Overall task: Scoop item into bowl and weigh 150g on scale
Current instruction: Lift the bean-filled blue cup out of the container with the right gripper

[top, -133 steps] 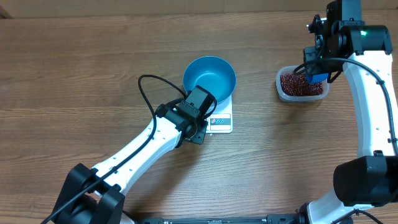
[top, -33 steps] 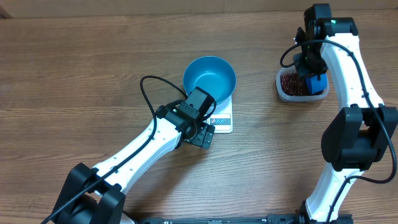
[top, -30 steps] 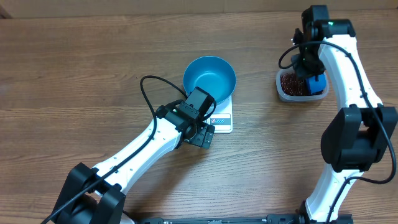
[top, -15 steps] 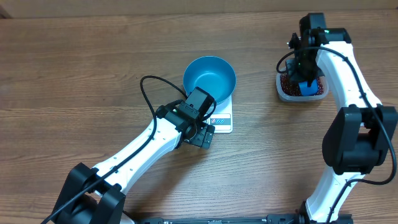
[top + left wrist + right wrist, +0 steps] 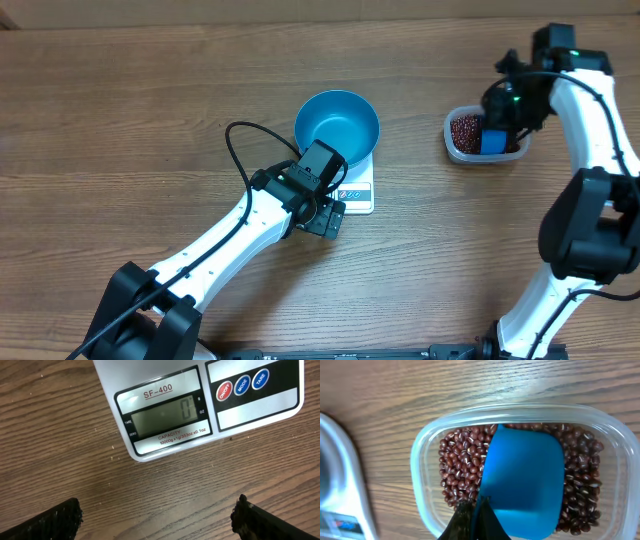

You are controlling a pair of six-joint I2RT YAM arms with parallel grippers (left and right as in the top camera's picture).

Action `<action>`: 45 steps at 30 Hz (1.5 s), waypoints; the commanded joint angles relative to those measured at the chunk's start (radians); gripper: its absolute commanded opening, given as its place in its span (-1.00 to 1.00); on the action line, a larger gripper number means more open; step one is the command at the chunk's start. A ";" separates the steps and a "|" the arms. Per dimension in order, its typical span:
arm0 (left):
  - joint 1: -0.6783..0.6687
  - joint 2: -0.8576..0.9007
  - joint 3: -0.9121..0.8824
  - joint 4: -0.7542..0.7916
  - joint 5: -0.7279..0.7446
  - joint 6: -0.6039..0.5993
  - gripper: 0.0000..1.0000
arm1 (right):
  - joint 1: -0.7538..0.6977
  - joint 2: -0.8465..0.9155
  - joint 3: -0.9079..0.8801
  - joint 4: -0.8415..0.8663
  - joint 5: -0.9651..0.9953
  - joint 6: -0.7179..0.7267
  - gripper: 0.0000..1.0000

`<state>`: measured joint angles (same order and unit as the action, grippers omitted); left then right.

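The blue bowl (image 5: 337, 125) stands on the white scale (image 5: 356, 193), and no beans show in it. The scale's display (image 5: 165, 420) reads 0. My left gripper (image 5: 325, 214) hovers over the table just in front of the scale, open (image 5: 157, 521), with bare wood between its fingers. The item, small red-brown beans (image 5: 462, 465), fills a clear tub (image 5: 455, 148) at the right. My right gripper (image 5: 479, 506) is shut on a blue scoop (image 5: 525, 477), which lies in the beans inside the tub (image 5: 420, 460). In the overhead view the scoop (image 5: 493, 141) sits at the tub's right side.
The left arm's black cable (image 5: 232, 150) loops over the table left of the bowl. The scale's edge (image 5: 340, 485) shows at the left of the right wrist view. Wooden table all around.
My right arm has moved down and turned, shifting the scoop inside the tub. The left arm, the bowl and the scale have stayed put.
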<state>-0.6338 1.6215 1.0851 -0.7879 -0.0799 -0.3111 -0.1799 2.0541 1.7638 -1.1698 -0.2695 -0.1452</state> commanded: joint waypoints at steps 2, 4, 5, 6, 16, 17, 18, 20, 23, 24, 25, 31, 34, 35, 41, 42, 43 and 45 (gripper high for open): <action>0.006 0.001 -0.010 0.000 -0.009 0.013 0.99 | -0.059 0.053 -0.042 0.002 -0.219 0.018 -0.93; 0.006 0.001 -0.010 0.000 -0.009 0.013 0.99 | -0.085 0.053 -0.042 0.002 -0.257 0.018 -0.93; 0.006 0.001 -0.010 0.000 -0.008 0.013 0.99 | -0.097 0.053 -0.042 0.002 -0.274 0.018 -0.93; 0.006 0.001 -0.010 0.000 -0.009 0.013 0.99 | -0.112 0.053 -0.042 0.001 -0.298 0.018 -0.92; 0.006 0.001 -0.010 0.000 -0.009 0.013 0.99 | -0.197 0.053 -0.042 -0.024 -0.365 0.014 -0.93; 0.006 0.001 -0.010 0.000 -0.009 0.013 0.99 | -0.203 0.053 -0.042 -0.027 -0.365 0.014 -0.93; 0.006 0.001 -0.010 0.000 -0.009 0.013 0.99 | -0.208 0.053 -0.042 -0.029 -0.365 0.014 -0.93; 0.006 0.001 -0.010 0.000 -0.009 0.013 0.99 | -0.217 0.053 -0.042 -0.035 -0.376 0.009 -0.93; 0.006 0.001 -0.010 0.000 -0.008 0.017 0.99 | -0.241 0.053 -0.041 -0.065 -0.460 -0.055 -0.93; 0.006 0.001 -0.010 0.000 -0.008 0.019 0.99 | -0.252 0.053 -0.041 -0.071 -0.482 -0.063 -0.92; 0.006 0.001 -0.010 0.000 -0.008 0.019 0.99 | -0.265 0.053 -0.041 -0.074 -0.501 -0.066 -0.93; 0.006 0.001 -0.010 0.000 -0.008 0.019 0.99 | -0.339 0.053 -0.041 -0.080 -0.560 -0.067 -0.93; 0.006 0.001 -0.010 0.001 -0.008 0.019 0.99 | -0.367 0.053 -0.041 -0.090 -0.622 -0.102 -0.93; 0.006 0.001 -0.010 0.001 -0.008 0.019 0.99 | -0.374 0.053 -0.041 -0.095 -0.642 -0.116 -0.93; 0.006 0.001 -0.010 0.002 -0.008 0.019 0.98 | -0.392 0.053 -0.041 -0.116 -0.661 -0.131 -0.93; 0.006 0.001 -0.010 0.002 -0.008 0.019 0.99 | -0.392 0.053 -0.041 -0.124 -0.679 -0.150 -0.93; 0.006 0.001 -0.010 0.002 -0.008 0.019 0.98 | -0.392 0.053 -0.041 -0.130 -0.695 -0.158 -0.93; 0.006 0.001 -0.010 0.002 -0.008 0.019 0.99 | -0.392 0.053 -0.041 -0.144 -0.723 -0.171 -0.93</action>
<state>-0.6338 1.6215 1.0851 -0.7876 -0.0799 -0.3107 -0.5690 2.1052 1.7256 -1.3022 -0.9020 -0.2687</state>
